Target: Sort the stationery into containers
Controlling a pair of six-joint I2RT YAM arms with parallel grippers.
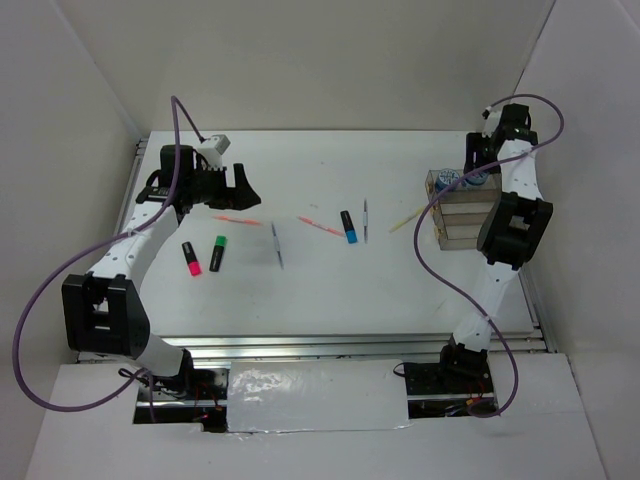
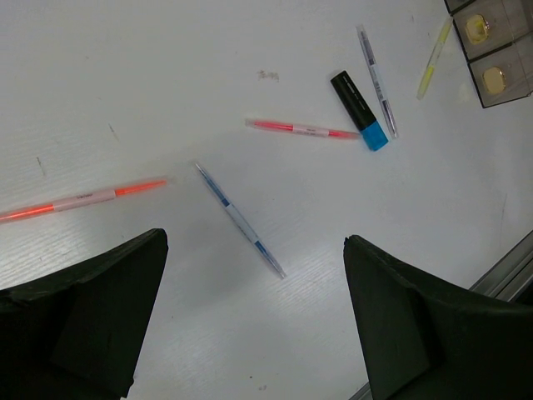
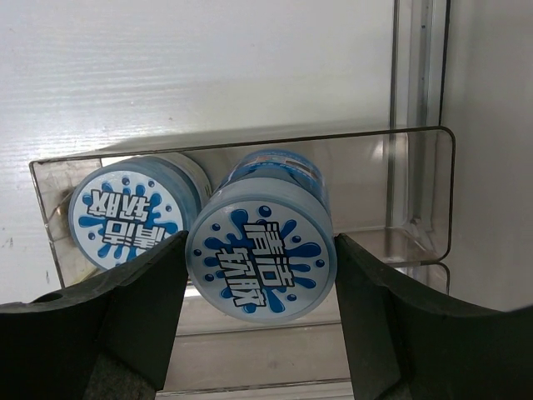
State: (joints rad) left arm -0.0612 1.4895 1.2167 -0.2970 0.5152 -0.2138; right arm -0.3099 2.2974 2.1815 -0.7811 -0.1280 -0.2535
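My right gripper (image 3: 261, 242) is shut on a round blue-white tub (image 3: 260, 275) and holds it in the end compartment of the clear organiser tray (image 3: 416, 137), beside a second tub (image 3: 133, 218). In the top view this gripper (image 1: 480, 168) is over the tray's far end (image 1: 462, 232). My left gripper (image 2: 254, 250) is open and empty above a silver pen (image 2: 240, 220), and shows at the left in the top view (image 1: 235, 190). On the table lie two orange sticks (image 1: 237, 218) (image 1: 320, 226), a blue highlighter (image 1: 348, 227), another silver pen (image 1: 365, 220) and a yellow stick (image 1: 407, 218).
A pink-capped highlighter (image 1: 190, 257) and a green-capped one (image 1: 217, 253) lie near the left arm. White walls close in the table on the left, right and back. A metal rail (image 1: 350, 345) runs along the near edge.
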